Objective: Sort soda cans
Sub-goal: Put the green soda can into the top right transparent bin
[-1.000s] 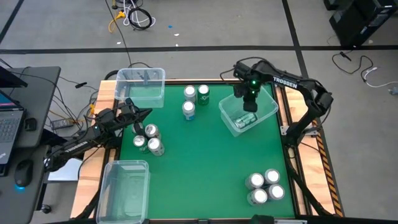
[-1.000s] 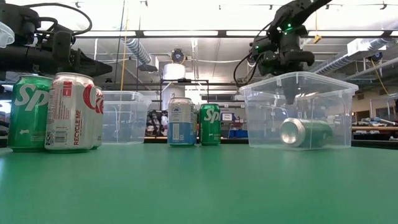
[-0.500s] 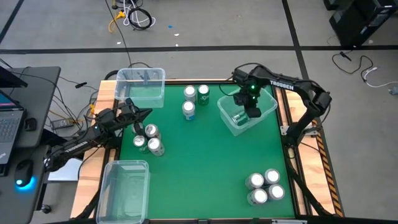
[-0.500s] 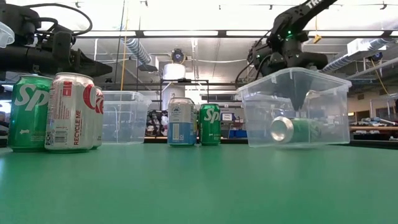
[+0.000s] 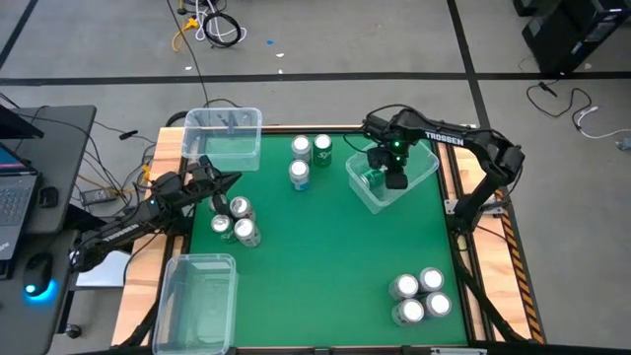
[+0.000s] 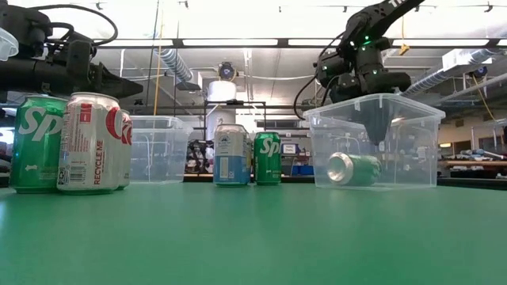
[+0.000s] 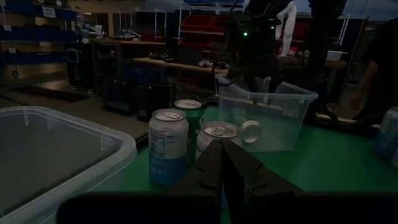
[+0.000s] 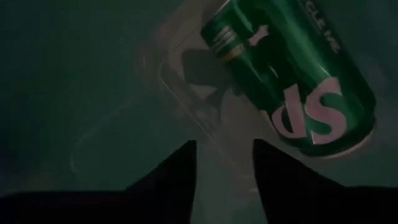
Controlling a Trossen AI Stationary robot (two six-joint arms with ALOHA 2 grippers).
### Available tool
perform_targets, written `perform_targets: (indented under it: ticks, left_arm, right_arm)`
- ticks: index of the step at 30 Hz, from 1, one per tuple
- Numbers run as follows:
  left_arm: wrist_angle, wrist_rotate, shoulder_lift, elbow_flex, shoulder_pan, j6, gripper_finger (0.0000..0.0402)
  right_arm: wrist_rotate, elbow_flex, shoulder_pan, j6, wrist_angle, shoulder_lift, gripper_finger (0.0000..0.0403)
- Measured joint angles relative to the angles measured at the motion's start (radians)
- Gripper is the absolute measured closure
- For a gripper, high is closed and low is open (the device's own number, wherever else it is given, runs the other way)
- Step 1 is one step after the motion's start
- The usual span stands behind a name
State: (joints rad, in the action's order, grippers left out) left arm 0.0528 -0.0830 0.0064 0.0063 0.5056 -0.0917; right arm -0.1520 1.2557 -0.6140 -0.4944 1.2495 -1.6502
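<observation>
A green soda can (image 8: 292, 81) lies on its side on the floor of the clear bin (image 5: 426, 170) at the table's far right; it also shows in the low view (image 6: 354, 169). My right gripper (image 5: 393, 178) points down inside that bin, fingers open (image 8: 224, 171), tips just above and beside the can without touching it. Other soda cans stand upright: three at the far middle (image 5: 301, 158), four at the left (image 5: 237, 221), several at the near right (image 5: 419, 296). My left gripper (image 7: 222, 163) is shut and level at the table's left, by the left group of cans.
An empty clear bin (image 5: 225, 136) stands at the far left corner and another (image 5: 195, 301) at the near left corner. Bare green mat (image 5: 325, 256) lies in the table's middle. Wooden rails edge the table, with a desk and a laptop beyond its left side.
My right gripper has sunk lower into the right bin and shifted toward the table's near edge. The green can has rolled along the bin's floor toward the table's left and far side. The bin rocked and settled again.
</observation>
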Motion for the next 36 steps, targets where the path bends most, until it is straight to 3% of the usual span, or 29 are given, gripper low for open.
perform_targets:
  ticks: [4,8,11,15,18,36]
  left_arm:
    - [0.000,0.000,0.000,0.000,0.000,0.000,0.0392]
    - [0.001,0.000,0.000,0.000,0.000,0.000,0.0392]
    - [0.001,0.000,0.000,0.000,0.000,0.000,0.0392]
    - [0.000,0.000,0.000,0.000,0.000,0.000,0.0392]
    - [0.000,0.000,0.000,0.000,0.000,0.000,0.0392]
    - [0.000,0.000,0.000,0.000,0.000,0.000,0.0392]
  right_arm:
    - [-0.002,0.001,-0.006,0.166,0.002,0.032,0.0230]
    - [0.004,0.001,-0.040,0.368,-0.001,0.050,0.0241]
    - [0.051,0.001,-0.066,0.456,-0.021,0.050,0.0277]
    - [0.095,-0.017,-0.089,0.526,-0.077,0.049,0.0359]
    - [0.135,-0.027,-0.097,0.543,-0.089,0.049,0.0393]
    - [0.233,-0.167,-0.101,0.571,-0.171,0.053,0.0401]
